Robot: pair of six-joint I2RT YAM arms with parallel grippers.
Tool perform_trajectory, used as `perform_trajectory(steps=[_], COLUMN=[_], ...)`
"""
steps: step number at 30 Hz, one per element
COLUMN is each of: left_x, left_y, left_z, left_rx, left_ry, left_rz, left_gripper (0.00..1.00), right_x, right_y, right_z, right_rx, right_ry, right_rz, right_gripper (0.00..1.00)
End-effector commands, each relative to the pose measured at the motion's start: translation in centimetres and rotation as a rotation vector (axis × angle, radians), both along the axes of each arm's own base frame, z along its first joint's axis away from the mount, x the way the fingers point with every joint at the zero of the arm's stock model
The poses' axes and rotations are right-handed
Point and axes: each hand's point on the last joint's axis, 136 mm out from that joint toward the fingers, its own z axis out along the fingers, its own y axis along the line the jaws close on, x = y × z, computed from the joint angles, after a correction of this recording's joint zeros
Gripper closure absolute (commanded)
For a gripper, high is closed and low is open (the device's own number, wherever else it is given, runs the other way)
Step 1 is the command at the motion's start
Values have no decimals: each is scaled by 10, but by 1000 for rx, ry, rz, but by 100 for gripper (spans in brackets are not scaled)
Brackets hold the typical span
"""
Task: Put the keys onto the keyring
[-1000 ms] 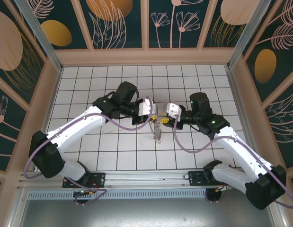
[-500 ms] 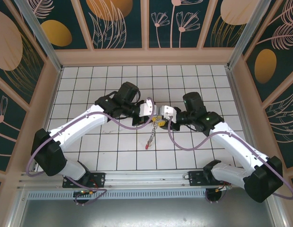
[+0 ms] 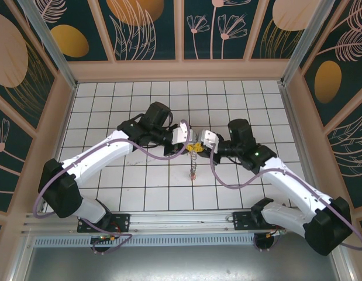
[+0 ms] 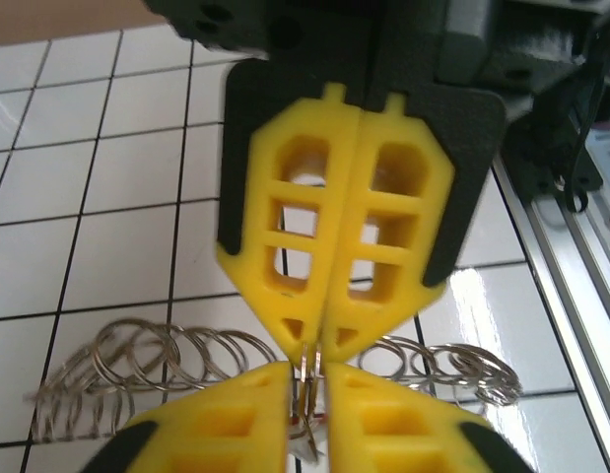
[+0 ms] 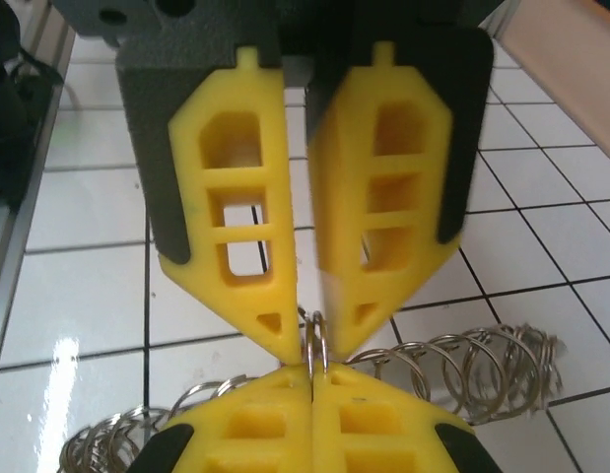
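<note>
Silvery chain-like keyring (image 3: 193, 164), vertical, aloft

keyring (image 5: 472, 370): bright silvery metal wire, polished
claw fingers (image 5: 273, 197): matt yellow plastic, smooth
surface (image 4: 88, 148): glossy white tile

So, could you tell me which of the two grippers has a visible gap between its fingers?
The left gripper: its yellow fingers stand slightly apart, whereas the right gripper's are pressed together on the keyring.
</note>
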Motion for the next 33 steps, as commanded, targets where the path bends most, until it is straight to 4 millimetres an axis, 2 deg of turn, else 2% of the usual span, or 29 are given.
perform_trajectory(steps=[1, 3, 7, 10, 15, 17, 20, 21, 24, 26, 30, 33], left_x=[-8, -11, -11, -13, -13, -13, -10, -11, -14, -14, -15, -17], left_y=[-3, -3, -8, -11, -14, -13, -10, -9, -6, -5, -7, -9], left_z=[13, 14, 18, 23, 43, 51, 57, 58, 58, 58, 58, 56], left_rx=[-89, -116, -131, -154, -238, -262, -269, -270, -275, -280, -283, -283], left_ry=[-23, -31, -18, -6, -24, -45, -71, -75, -82, -81, -61, -45], left_rz=[-11, -25, -46, -66, -52, -41, -12, -9, -9, -4, -10, -31], left_gripper=[75, 70, 70, 73, 79, 86, 91, 90, 77, 73, 73, 80], right_x=[-5, -9, -14, -19, -20, -19, -16, -16, -18, -18, -18, -17], right_y=[7, 5, -2, -3, -3, -3, -3, -3, -2, -1, 0, 1], right_z=[47, 54, 69, 71, 67, 60, 48, 47, 45, 46, 47, 49], right_rx=[214, 277, 403, 443, 447, 414, 340, 328, 320, 330, 360, 379], right_ry=[-60, -62, -80, -82, -73, -67, -72, -74, -69, -65, -62, -64], right_rz=[-2, -14, -41, -32, -35, -38, -45, -46, -34, -28, -25, -24], right_gripper=[100, 100, 100, 100, 100, 100, 100, 100, 100, 100, 100, 100])
